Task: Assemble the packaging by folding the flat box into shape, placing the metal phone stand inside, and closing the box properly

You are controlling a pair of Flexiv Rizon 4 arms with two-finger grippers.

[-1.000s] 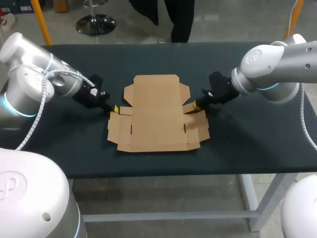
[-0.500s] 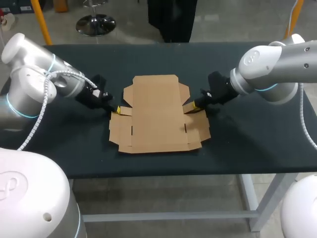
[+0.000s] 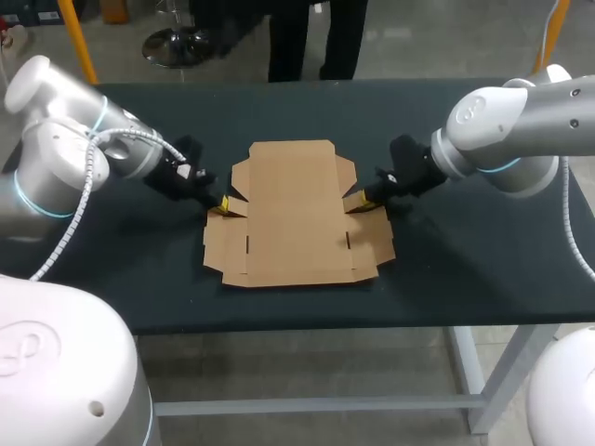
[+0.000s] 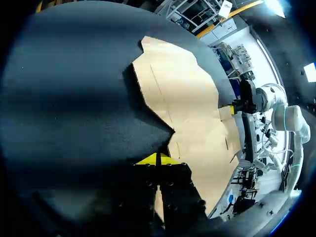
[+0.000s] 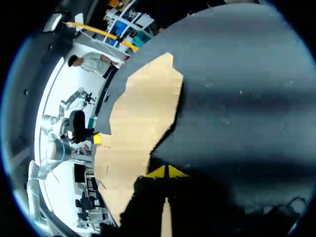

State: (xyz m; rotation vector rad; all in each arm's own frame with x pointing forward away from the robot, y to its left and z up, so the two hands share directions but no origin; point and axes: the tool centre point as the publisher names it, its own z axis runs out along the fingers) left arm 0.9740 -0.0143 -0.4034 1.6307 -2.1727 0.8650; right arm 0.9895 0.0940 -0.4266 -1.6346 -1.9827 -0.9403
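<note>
A flat, unfolded brown cardboard box (image 3: 296, 214) lies in the middle of the dark table. My left gripper (image 3: 221, 205) sits at the notch in the box's left edge, its yellow tips pressed together low over the table. In the left wrist view the tips (image 4: 157, 159) meet right at the edge of the cardboard (image 4: 192, 108). My right gripper (image 3: 356, 203) mirrors it at the notch on the right edge, also shut. Its own view shows its tips (image 5: 166, 171) together at the edge of the cardboard (image 5: 138, 123). The thin edge of a small cardboard flap is clamped between each pair of fingers.
The dark table (image 3: 465, 269) has bare surface all around the box, widest at the far left and the far right. Each wrist view shows the other arm's gripper across the cardboard, the right one (image 4: 232, 105) and the left one (image 5: 96, 138).
My left gripper has crept a little to the right, still at the box's left edge. The right gripper and the box have hardly moved.
</note>
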